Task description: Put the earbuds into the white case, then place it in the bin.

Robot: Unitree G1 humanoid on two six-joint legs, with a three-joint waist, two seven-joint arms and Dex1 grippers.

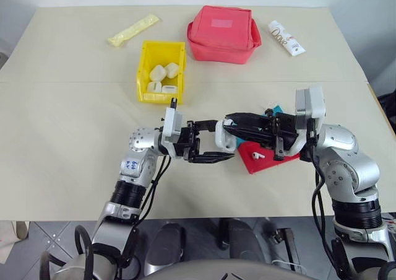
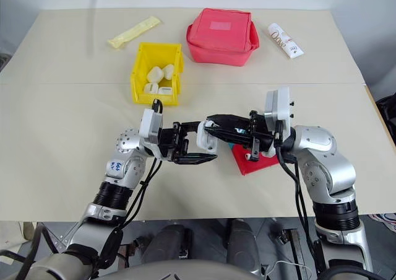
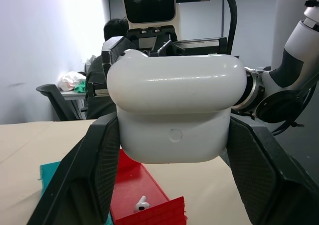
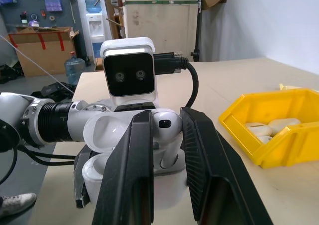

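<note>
Over the table, well short of the yellow bin, the left gripper is clamped on the open white case. The right gripper pinches an earbud at its well; a second earbud lies on the red tray. Next, I judge, seat and release.

Bright, even light; window glare behind.
</note>
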